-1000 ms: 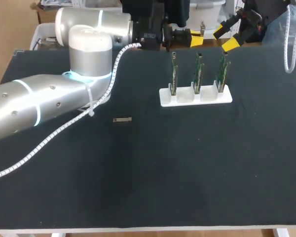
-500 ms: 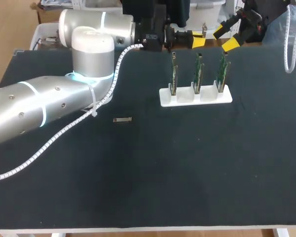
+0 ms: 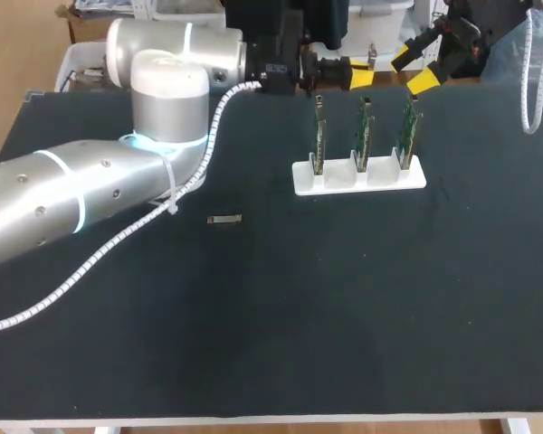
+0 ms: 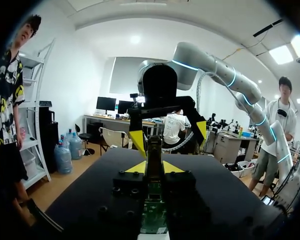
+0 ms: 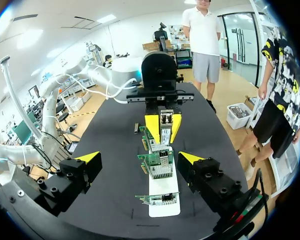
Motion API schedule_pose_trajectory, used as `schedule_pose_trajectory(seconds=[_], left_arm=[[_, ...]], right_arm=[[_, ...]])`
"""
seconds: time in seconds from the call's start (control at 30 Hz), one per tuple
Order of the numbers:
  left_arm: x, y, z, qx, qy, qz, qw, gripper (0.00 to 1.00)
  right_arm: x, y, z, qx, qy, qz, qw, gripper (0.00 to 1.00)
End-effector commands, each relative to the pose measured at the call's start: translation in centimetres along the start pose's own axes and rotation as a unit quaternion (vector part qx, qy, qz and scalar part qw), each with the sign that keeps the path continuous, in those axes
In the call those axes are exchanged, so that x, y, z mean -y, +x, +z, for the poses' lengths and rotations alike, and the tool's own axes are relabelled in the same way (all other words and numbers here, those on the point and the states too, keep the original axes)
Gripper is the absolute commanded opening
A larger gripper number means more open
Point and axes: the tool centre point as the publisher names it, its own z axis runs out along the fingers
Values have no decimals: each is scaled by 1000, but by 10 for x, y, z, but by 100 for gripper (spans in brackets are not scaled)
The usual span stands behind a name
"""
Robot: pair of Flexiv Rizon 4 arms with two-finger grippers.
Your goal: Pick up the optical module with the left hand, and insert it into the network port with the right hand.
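The optical module [image 3: 224,220] is seen on the desk [image 3: 344,316], left of centre. The left tool [image 4: 153,167] is held narrowly parted around a small object, the right tool [image 5: 139,159] spread wide. Small, stiff, likely light, the module should be pinched across its long sides.

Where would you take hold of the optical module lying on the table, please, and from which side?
I would grip the optical module across its long sides at mid-length, coming straight down from above. It lies flat on the table as a slim bar, so those sides are the easiest opposed faces.
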Motion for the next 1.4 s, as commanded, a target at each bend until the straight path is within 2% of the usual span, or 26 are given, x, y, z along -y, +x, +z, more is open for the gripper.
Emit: schedule_pose_trajectory(seconds=[0.03,1.07,1.33,1.4], left_arm=[[-1,-1,0,0,-1,1,1000,0],[-1,-2,3,0,6,2,1000,0],[-1,-2,3,0,6,2,1000,0],[-1,-2,3,0,6,2,1000,0]], right_arm=[[7,-2,-3,-1,-237,0,971,100],[7,-2,-3,-1,-237,0,971,100],[31,-14,-9,-36,-190,-10,981,100],[34,-19,-9,-42,-194,-18,980,100]])
